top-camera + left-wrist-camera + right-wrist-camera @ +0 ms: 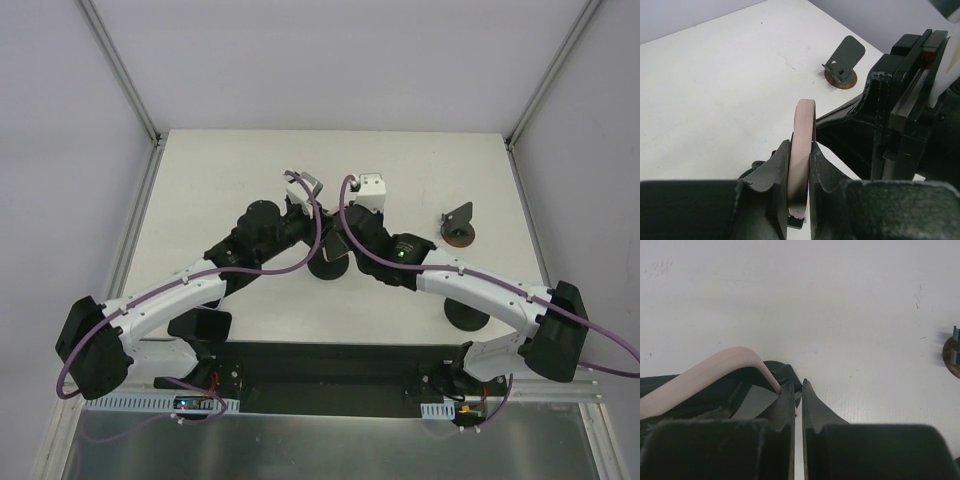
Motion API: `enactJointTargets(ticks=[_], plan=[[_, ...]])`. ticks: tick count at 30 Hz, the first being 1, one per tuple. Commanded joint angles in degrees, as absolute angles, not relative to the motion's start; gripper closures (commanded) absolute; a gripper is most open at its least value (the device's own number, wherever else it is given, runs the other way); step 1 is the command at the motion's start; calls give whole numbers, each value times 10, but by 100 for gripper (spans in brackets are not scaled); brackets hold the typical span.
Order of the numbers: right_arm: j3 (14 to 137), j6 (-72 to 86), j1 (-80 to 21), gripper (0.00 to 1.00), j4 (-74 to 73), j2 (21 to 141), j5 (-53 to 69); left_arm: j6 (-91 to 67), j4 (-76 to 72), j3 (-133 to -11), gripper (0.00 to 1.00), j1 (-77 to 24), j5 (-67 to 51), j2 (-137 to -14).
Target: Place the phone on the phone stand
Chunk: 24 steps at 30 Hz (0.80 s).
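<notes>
Edge-on in the left wrist view, the phone [804, 120] in its pink case stands upright above the table, and my left gripper [800, 146] is shut on its lower part. The phone stand [842, 65], a dark grey plate on a round brown base, sits apart on the table further off; from above it is at the right [459, 225]. My right gripper [797, 385] is shut with nothing between its fingers, right beside the phone [705, 375], whose pink corner meets its left finger. Both grippers [322, 238] [345, 238] meet at mid-table.
A black round disc [328, 268] lies on the table just under the two grippers. Another black round object [467, 318] sits under the right forearm. White walls and frame posts border the table.
</notes>
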<state>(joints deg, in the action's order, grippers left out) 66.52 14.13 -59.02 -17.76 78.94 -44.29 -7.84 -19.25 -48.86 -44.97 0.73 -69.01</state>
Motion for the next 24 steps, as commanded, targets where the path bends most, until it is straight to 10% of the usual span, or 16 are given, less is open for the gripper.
enactJointTargets(ticks=[1, 9, 15, 24], plan=[[693, 193, -661, 100, -191, 748, -432, -63, -217, -471, 100, -407, 213, -730], [637, 83, -715, 98, -72, 677, -377, -50, -188, -490, 100, -406, 106, -747], [462, -16, -715, 41, 91, 535, -321, -57, -170, -480, 100, -406, 58, -740], [404, -50, -660, 23, 63, 431, -332, -51, -154, -503, 100, -405, 1, -744]])
